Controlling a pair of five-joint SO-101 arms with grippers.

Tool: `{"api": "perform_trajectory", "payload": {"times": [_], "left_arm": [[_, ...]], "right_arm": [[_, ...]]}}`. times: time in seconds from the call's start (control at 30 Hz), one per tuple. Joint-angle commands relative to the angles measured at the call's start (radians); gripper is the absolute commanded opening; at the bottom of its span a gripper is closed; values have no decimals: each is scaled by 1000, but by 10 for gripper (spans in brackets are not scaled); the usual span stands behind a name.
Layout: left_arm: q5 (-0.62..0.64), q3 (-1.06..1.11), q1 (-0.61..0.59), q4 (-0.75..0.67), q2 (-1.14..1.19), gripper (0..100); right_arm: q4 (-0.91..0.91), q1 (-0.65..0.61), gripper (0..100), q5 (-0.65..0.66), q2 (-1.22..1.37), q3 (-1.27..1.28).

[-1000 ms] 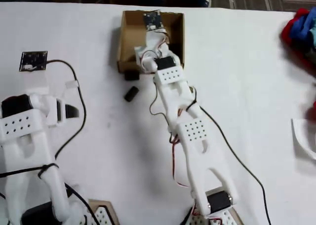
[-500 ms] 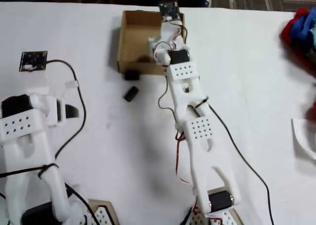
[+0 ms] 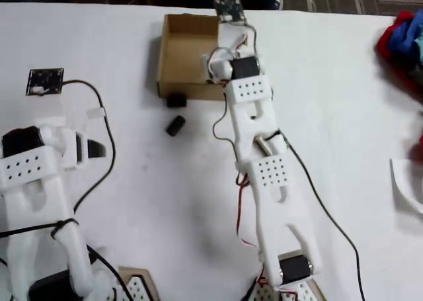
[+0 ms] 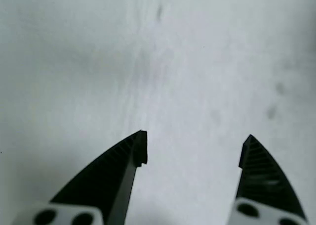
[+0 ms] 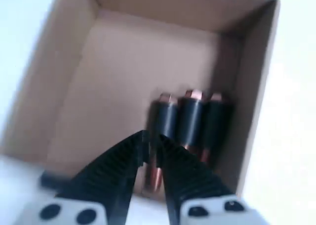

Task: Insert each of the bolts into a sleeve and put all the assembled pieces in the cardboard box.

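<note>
The right gripper hangs over the cardboard box, jaws almost together, gripping nothing; three assembled pieces, black and copper, lie side by side against one box wall; two loose black sleeves sit on the table just below the box, lower left of that gripper, the lower one tilted; the left gripper, wide open and empty, is farther off.
</note>
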Motion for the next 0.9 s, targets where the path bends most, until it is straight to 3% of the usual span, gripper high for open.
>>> {"api": "perform_trajectory", "payload": {"times": [0.0,0.13,0.27,0.4,0.53,0.73,0.87], "left_arm": [[-3,-16,-3,-17,-11,312],[-3,-16,-3,-17,-11,312],[-3,-13,-5,-17,-11,312],[-3,-13,-40,-11,-11,312],[-3,-16,-166,-17,-11,312],[-5,-18,-328,-18,-11,312],[-5,-18,-381,-38,-11,312]], "right_arm": [[160,-48,25,12,-179,-41],[314,-128,64,32,-254,-41],[328,-199,180,187,-259,-38],[328,-248,176,196,-234,-5],[328,-268,170,215,-214,44],[328,-314,170,560,-216,233],[328,-328,170,643,-220,350]]}}
